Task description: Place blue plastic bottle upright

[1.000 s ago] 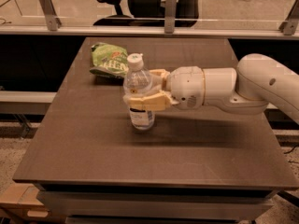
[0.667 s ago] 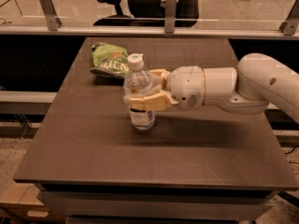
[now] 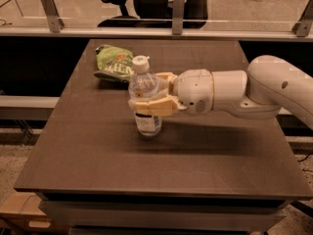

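The blue plastic bottle stands upright on the table, white cap on top, its middle clasped between the gripper fingers. The gripper reaches in sideways, its white arm trailing off behind it. Just beyond the fingertips, a green snack bag lies flat.
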You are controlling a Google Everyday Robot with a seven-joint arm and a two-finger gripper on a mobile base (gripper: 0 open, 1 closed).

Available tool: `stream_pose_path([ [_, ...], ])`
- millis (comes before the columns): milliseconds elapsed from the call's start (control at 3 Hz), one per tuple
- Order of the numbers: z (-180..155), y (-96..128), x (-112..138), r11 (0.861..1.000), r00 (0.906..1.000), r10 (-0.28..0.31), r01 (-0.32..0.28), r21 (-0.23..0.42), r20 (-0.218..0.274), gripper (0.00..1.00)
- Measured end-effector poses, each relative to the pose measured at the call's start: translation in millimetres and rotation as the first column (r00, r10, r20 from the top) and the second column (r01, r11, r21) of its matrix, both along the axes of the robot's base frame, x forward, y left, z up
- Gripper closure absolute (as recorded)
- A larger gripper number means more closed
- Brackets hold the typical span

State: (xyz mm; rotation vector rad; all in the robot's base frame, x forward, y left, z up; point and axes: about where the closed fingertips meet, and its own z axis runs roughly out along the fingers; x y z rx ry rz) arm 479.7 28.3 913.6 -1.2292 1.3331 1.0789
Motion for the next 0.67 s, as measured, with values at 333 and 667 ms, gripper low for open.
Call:
stream_pose_path([
  [333, 0.8, 2.3, -1.0, 1.0, 1.0, 0.004, -0.004, -0.001, 0.002, 0.13],
  [667, 1.7, 4.5, -2.0, 1.0, 1.0, 0.009, -0.009, -0.001, 0.003, 0.0],
])
